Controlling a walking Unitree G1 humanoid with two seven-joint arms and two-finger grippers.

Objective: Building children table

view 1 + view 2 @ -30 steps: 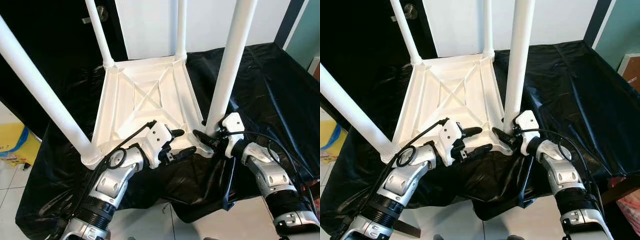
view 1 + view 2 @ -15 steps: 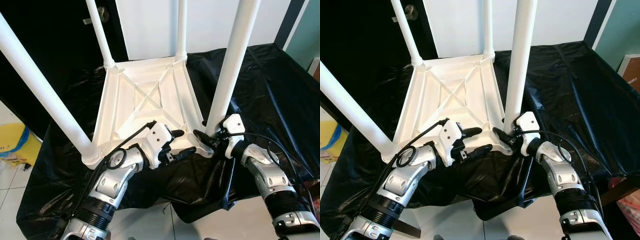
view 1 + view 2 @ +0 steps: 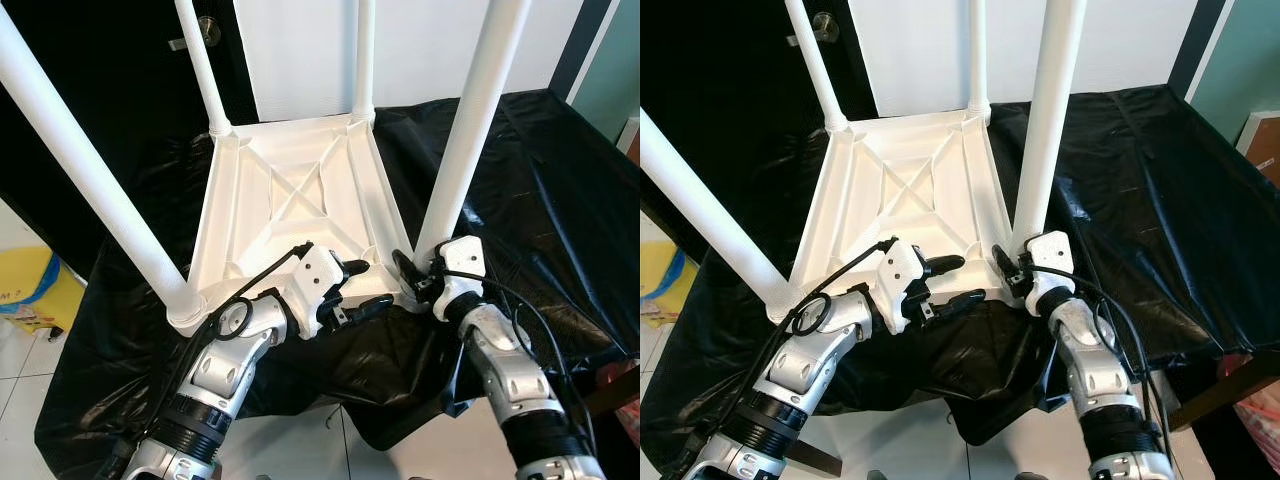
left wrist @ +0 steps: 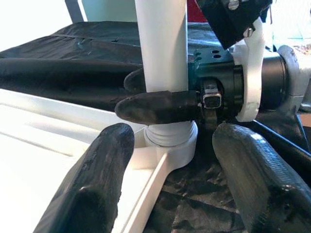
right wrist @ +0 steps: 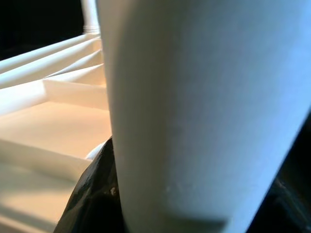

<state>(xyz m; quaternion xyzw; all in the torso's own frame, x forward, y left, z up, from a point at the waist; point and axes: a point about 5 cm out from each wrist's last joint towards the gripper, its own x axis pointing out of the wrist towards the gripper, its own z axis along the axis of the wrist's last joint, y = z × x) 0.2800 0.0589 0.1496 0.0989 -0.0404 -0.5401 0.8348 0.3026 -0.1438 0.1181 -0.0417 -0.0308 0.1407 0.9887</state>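
Observation:
The white children's table [image 3: 290, 200] lies upside down on a black sheet, its four legs pointing up. My right gripper [image 3: 405, 276] is shut on the near right leg [image 3: 470, 130], just above its socket at the corner. In the left wrist view one right finger [image 4: 155, 107] crosses the front of that leg [image 4: 163, 48] and the other sits behind it. The right wrist view has the leg [image 5: 204, 107] very close. My left gripper [image 3: 372, 283] is open at the table's front edge beside that corner, its fingers [image 4: 92, 189] on either side of the socket without touching it.
The black sheet [image 3: 540, 180] covers the work surface and hangs over its front edge. A yellow box [image 3: 25, 290] stands on the white tiled floor at the left. A dark door [image 3: 120, 80] with a handle is behind. The near left leg [image 3: 90, 170] slants across my left side.
My right wrist has moved in toward the near right leg, and its forearm has swung closer to the middle. The left arm has stayed where it was.

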